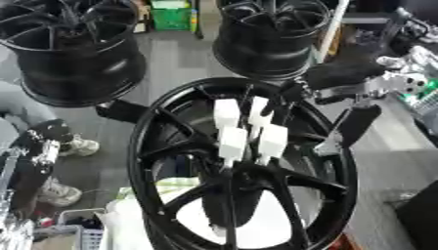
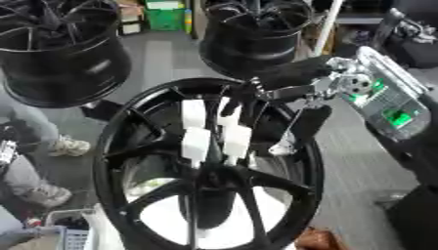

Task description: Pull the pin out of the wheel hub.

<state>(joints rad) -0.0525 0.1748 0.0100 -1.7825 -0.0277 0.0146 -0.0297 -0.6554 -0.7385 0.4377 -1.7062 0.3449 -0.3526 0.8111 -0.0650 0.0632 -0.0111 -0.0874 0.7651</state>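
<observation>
A large black wheel hub (image 1: 163, 146) lies face up in the middle, spokes facing me. Several white block-shaped pins (image 1: 227, 113) stick out around its centre, two above (image 1: 259, 111) and two below (image 1: 272, 140). My right hand (image 2: 256, 93) comes in from the upper right on a black and silver arm. It sits at the rim's top, just beside the upper right pin. Blur hides how its fingers stand. A black part of it (image 2: 306, 124) hangs down over the rim's right side. My left hand (image 1: 34, 151) shows only as a dark shape with silver parts at the left edge.
Two more black wheels stand behind, one at the far left (image 1: 73, 53) and one at top centre (image 1: 270, 36). A person's shoes (image 1: 77, 145) are on the grey floor at the left. A white basket (image 1: 81, 229) sits at the lower left.
</observation>
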